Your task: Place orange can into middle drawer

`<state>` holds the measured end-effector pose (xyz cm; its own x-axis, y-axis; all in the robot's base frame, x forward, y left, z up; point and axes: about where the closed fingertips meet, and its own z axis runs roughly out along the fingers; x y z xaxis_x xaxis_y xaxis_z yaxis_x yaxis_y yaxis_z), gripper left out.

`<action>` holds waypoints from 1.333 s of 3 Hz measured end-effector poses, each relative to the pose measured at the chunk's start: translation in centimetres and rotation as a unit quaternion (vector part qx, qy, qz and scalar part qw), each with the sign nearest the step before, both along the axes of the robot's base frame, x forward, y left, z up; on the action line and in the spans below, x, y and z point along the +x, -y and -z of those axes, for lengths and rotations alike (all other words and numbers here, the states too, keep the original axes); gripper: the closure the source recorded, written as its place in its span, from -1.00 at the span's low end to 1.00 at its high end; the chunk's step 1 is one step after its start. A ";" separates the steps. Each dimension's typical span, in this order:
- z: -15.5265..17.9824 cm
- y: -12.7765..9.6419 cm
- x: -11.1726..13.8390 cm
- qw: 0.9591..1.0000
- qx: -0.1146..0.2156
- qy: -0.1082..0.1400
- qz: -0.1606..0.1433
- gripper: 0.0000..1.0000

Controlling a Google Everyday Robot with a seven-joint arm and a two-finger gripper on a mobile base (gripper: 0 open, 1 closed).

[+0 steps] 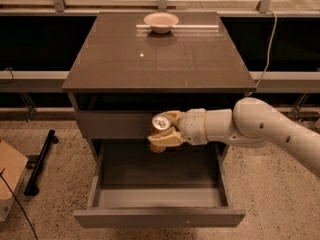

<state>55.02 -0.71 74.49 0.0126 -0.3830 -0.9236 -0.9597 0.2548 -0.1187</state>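
The orange can (160, 123) shows its silver top with pull-tab, held in my gripper (163, 129), which is shut on it. The gripper reaches in from the right on a white arm (260, 129) and holds the can in front of the top drawer front, above the back of the open middle drawer (159, 200). The drawer is pulled out towards the camera, with low side walls and a lighter grey floor. Most of the can's body is hidden by the fingers.
A white bowl (161, 21) stands at the back of the cabinet top (150, 59). A black bar (40, 161) and a brown box (9, 176) lie on the speckled floor at the left. A cable hangs at the back right.
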 end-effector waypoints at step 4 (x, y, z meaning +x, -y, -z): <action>11.5 1.3 0.7 0.999 -0.008 -0.032 0.026 1.00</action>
<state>55.68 -1.96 62.95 -0.0658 -0.3965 -0.9157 -0.9509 0.3030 -0.0629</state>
